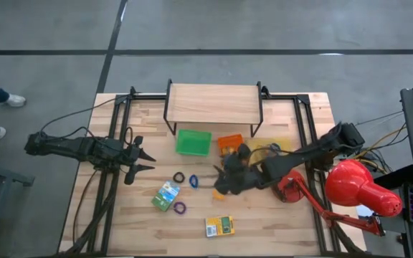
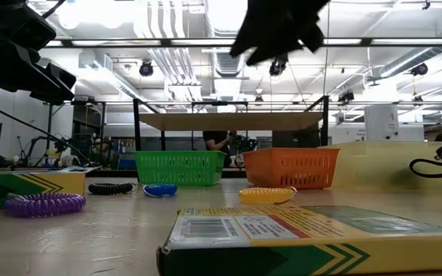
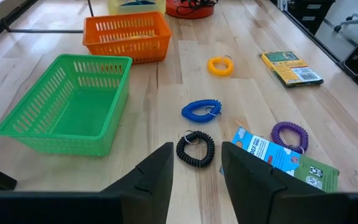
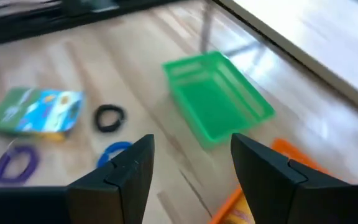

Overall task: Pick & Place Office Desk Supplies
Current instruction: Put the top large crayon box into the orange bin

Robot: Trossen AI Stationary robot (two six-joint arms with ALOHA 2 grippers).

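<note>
The pale wooden plank worktop (image 1: 264,215) carried a scatter of small office things. A green plastic mesh basket (image 1: 193,142), open-topped with slotted walls, sat next to an orange plastic mesh basket (image 1: 229,142) of the same lattice make, both just in front of a low wooden shelf on black metal legs (image 1: 214,102).

The left gripper (image 1: 143,158) hung low over the worktop's left side, its dark angular fingers (image 3: 157,180) spread apart with nothing between them. Ahead of it lay a black coiled rubber band (image 3: 195,149), a blue coiled rubber band (image 3: 201,110) and a purple coiled rubber band (image 3: 289,135), all springy telephone-cord loops, the purple one touching a flat printed blue-and-green cardboard box (image 3: 283,158). Farther off lay a yellow coiled band (image 3: 220,65) and a flat yellow-and-green cardboard box (image 3: 291,68), glossy, with a barcode on its edge in the low view.

The right gripper (image 1: 221,188) hovered near the middle of the worktop, close by the blue band, its matte black fingers (image 4: 122,173) spread wide and empty. A big glossy red desk lamp (image 1: 357,188) with a rounded shade stood at the right edge.
</note>
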